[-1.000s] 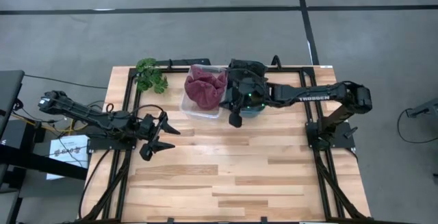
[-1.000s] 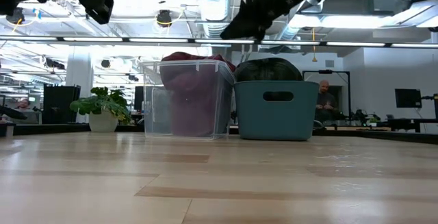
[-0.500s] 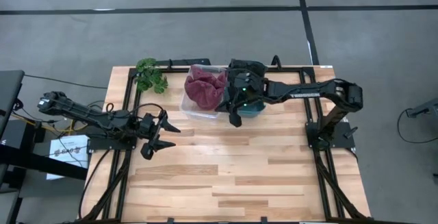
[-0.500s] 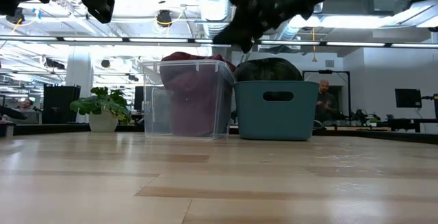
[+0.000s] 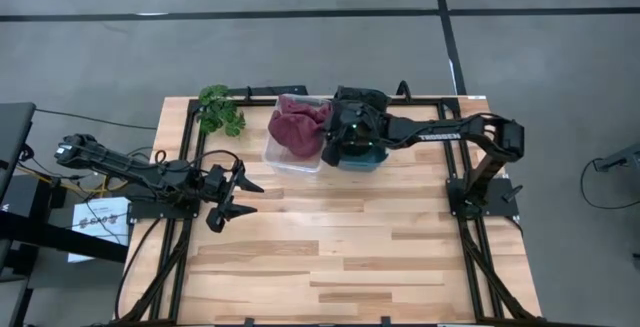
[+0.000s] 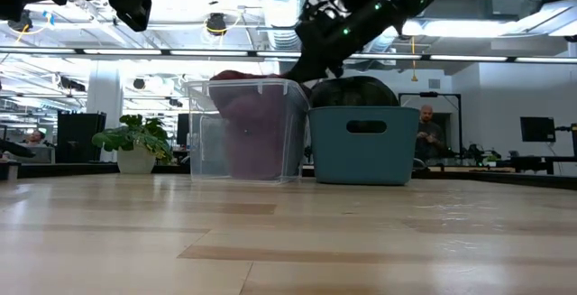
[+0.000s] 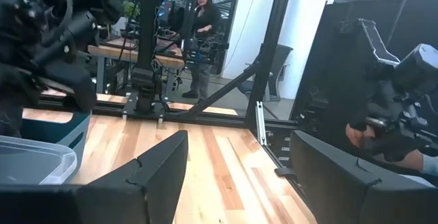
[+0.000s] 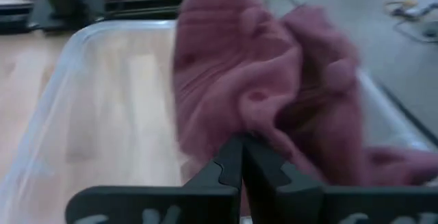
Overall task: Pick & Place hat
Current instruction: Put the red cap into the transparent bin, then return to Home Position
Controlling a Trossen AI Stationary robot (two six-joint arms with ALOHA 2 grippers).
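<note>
**Right gripper moves in over the clear bin and the maroon hat**

Compared with half a second ago, the right gripper [image 5: 331,148] has pulled back off the bare wood and now sits over the seam between the two bins; in the low view it has dropped closer to the clear bin's rim. The left gripper [image 5: 226,196] is unchanged, hovering over the table's [image 5: 340,257] left part with its fingers spread wide and holding nothing.

Just left of the right gripper stands the clear bin [image 5: 277,154], and the maroon hat [image 5: 298,130] lies heaped inside it, rising above the rim. It is crumpled into soft lobes, so no clear long axis or facing can be read. The fabric looks smooth and soft. In the right wrist view the hat [image 8: 274,94] lies directly ahead of the fingertips [image 8: 236,157], which are pressed together with nothing between them. Under and right of the right gripper sits the teal bin [image 6: 364,144], holding a dark bundle [image 6: 353,90].
</note>
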